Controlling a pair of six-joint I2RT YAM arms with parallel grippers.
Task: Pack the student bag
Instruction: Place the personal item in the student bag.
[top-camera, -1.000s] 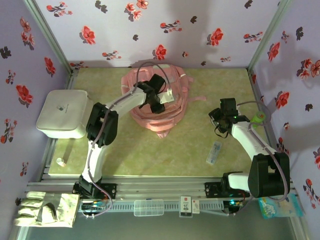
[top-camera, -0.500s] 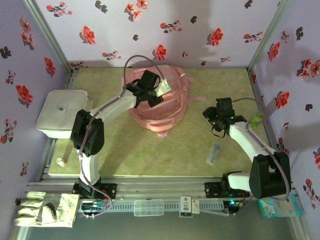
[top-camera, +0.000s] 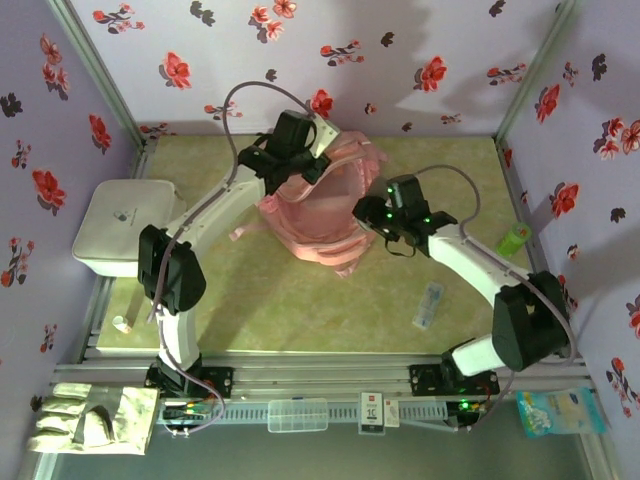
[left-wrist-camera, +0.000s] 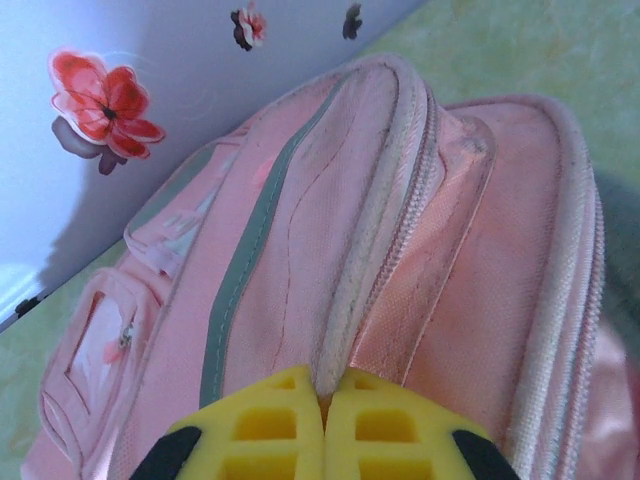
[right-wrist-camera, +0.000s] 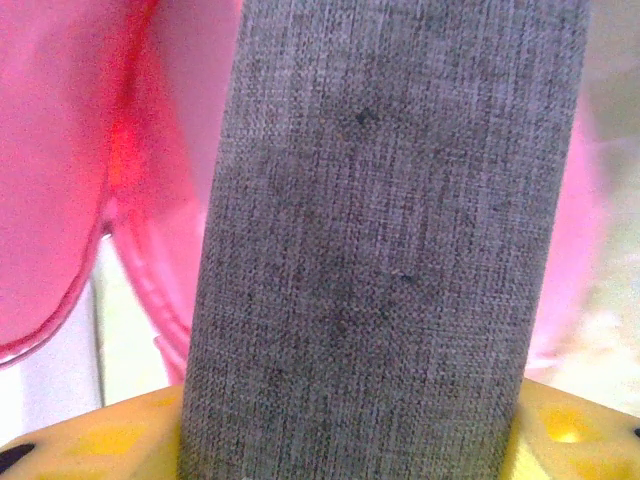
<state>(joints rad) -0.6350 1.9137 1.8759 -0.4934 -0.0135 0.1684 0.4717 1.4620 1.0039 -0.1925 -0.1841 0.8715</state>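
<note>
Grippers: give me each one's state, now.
Left gripper: closed, pinching the student bag by its top seam.
Right gripper: gripping a grey fabric item.

We lose the grey slab (right-wrist-camera: 390, 200) past the top edge, and we can't tell what it is; behind it, pink blur. The right tool (right-wrist-camera: 350, 445) runs off the bottom. From above, the left arm (top-camera: 215, 205) covers the top of the bag (top-camera: 325, 215). That speck (top-camera: 122, 323) on the worktop (top-camera: 280, 300): too small to name.

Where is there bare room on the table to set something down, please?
The widest bare mat lies between the student bag and the near rail, from the left arm to the white tube. The far right corner behind the green bottle is free. Around the bag is crowded, with both arms reaching in.
</note>
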